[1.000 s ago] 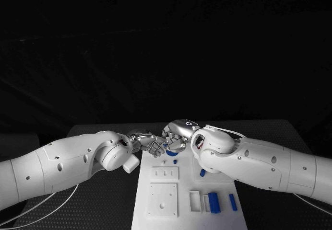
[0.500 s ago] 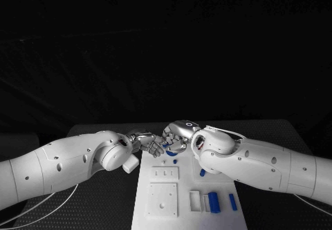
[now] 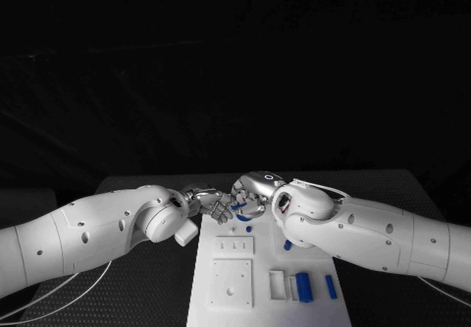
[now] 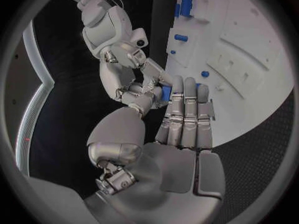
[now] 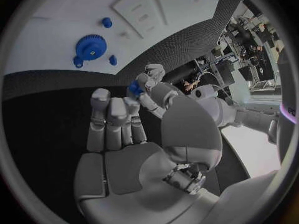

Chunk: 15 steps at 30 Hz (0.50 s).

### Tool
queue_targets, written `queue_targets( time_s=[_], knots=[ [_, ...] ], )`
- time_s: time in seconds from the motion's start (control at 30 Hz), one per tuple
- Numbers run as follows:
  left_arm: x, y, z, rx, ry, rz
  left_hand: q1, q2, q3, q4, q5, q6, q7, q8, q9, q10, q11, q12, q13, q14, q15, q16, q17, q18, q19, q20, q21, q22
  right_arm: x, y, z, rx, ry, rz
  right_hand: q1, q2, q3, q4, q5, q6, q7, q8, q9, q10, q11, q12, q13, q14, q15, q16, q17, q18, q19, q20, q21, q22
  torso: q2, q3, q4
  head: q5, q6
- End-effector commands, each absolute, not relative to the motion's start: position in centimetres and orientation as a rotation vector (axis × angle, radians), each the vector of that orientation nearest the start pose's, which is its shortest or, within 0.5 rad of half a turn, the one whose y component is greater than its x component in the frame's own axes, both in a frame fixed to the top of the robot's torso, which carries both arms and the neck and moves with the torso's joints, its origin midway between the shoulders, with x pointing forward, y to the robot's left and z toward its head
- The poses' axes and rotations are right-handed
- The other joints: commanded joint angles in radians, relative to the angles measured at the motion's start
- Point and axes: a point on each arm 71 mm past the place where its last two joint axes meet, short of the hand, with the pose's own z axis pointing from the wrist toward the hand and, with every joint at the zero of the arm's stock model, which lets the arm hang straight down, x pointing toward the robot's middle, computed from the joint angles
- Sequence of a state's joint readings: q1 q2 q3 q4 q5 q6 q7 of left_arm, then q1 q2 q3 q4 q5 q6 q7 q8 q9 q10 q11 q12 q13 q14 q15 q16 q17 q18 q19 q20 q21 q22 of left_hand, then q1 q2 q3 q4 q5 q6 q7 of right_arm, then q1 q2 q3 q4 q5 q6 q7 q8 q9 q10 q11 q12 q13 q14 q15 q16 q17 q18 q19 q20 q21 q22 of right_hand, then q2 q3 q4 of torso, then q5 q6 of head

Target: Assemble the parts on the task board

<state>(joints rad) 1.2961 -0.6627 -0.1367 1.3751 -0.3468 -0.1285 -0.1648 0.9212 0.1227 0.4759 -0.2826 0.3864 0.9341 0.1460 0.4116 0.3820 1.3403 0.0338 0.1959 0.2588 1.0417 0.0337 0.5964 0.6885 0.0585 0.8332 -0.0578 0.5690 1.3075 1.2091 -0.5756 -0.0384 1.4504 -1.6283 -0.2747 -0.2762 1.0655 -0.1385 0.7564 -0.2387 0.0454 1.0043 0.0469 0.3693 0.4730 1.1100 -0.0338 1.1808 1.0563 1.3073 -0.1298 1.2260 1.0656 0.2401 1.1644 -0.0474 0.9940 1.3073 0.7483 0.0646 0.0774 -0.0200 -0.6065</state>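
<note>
Over the far end of the white task board (image 3: 224,300) my two hands meet fingertip to fingertip. A small blue part (image 3: 239,206) sits between them. My left hand (image 3: 209,203) pinches the part (image 4: 164,93) between thumb and fingers, the other fingers straight. My right hand (image 3: 255,194) also has its thumb and a fingertip on the same part (image 5: 134,87). The right hand's (image 4: 127,59) fingers reach in from the opposite side. How the part is shaped is hidden by the fingers.
On the board lie a blue gear (image 5: 91,46), small blue pegs (image 3: 288,244) (image 5: 106,22), a blue block (image 3: 303,287) and a thin blue bar (image 3: 331,287). A square white plate (image 3: 231,283) and a slotted plate (image 3: 235,245) sit on the board's near half.
</note>
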Motion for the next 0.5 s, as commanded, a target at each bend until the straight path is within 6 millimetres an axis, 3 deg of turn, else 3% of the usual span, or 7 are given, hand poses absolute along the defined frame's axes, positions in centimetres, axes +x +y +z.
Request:
queue_targets(
  time_s=[0.03,0.17,0.3,0.33,0.5],
  knots=[
    [51.02,15.27,-20.05,-0.773,2.060,-1.096,-0.012,0.000,0.001,-0.005,0.013,0.054,-0.039,0.009,0.009,0.016,-0.004,0.011,0.007,0.014,-0.005,0.014,0.005,0.002,0.006,-0.010,0.013,0.021,48.81,-8.81,-18.56,-0.330,1.665,0.603,-0.002,0.005,0.005,-0.002,0.003,0.061,0.030,0.012,0.022,0.008,0.001,-0.006,-0.002,0.000,-0.006,-0.001,-0.001,0.022,0.008,0.000,0.000,0.008,0.000,0.0004,-0.0014,0.000,0.000],
    [51.10,15.41,-20.03,-0.754,2.054,-1.074,-0.013,0.001,0.000,-0.006,0.022,0.067,-0.045,0.016,0.022,0.028,-0.011,0.026,0.019,0.023,-0.014,0.037,0.014,0.002,0.016,-0.019,0.032,0.023,48.94,-9.09,-18.61,-0.314,1.665,0.603,-0.018,-0.018,0.007,0.005,0.006,0.056,0.031,0.007,0.020,0.005,0.002,-0.011,-0.003,-0.001,-0.005,-0.005,-0.003,0.022,0.007,0.003,-0.003,0.006,0.000,0.0007,-0.0016,0.001,0.001],
    [51.07,15.44,-20.05,-0.733,2.060,-1.062,-0.013,0.001,-0.001,-0.007,0.023,0.073,-0.049,0.020,0.031,0.032,-0.014,0.034,0.026,0.026,-0.019,0.049,0.018,0.002,0.019,-0.023,0.043,0.022,49.00,-9.37,-18.79,-0.298,1.667,0.599,-0.047,-0.070,0.015,0.032,0.009,0.043,0.036,-0.008,0.013,-0.002,0.008,-0.021,-0.007,-0.003,0.000,-0.013,-0.008,0.022,0.006,0.008,-0.009,0.004,0.000,0.0006,-0.0014,0.000,0.001],
    [51.07,15.48,-20.07,-0.727,2.064,-1.056,-0.013,0.001,0.000,-0.007,0.023,0.074,-0.049,0.020,0.033,0.033,-0.015,0.036,0.028,0.026,-0.019,0.052,0.019,0.001,0.019,-0.024,0.045,0.022,48.97,-9.48,-18.88,-0.293,1.669,0.599,-0.062,-0.097,0.020,0.057,0.007,0.036,0.039,-0.015,0.009,-0.005,0.012,-0.027,-0.010,-0.004,0.002,-0.016,-0.010,0.022,0.008,0.008,-0.011,0.002,0.000,0.0009,-0.0011,0.001,0.001],
    [51.10,15.65,-20.14,-0.712,2.071,-1.035,-0.010,-0.001,0.001,-0.007,0.034,0.078,-0.052,0.022,0.041,0.035,-0.017,0.042,0.034,0.028,-0.023,0.060,0.021,0.001,0.019,-0.028,0.054,0.022,48.93,-9.75,-18.95,-0.283,1.669,0.593,-0.074,-0.122,0.014,0.081,0.006,0.027,0.044,-0.023,0.007,-0.007,0.014,-0.035,-0.017,-0.004,0.005,-0.018,-0.011,0.022,0.009,0.006,-0.014,0.002,-0.001,0.0006,-0.0008,-0.002,0.005]
  ],
)
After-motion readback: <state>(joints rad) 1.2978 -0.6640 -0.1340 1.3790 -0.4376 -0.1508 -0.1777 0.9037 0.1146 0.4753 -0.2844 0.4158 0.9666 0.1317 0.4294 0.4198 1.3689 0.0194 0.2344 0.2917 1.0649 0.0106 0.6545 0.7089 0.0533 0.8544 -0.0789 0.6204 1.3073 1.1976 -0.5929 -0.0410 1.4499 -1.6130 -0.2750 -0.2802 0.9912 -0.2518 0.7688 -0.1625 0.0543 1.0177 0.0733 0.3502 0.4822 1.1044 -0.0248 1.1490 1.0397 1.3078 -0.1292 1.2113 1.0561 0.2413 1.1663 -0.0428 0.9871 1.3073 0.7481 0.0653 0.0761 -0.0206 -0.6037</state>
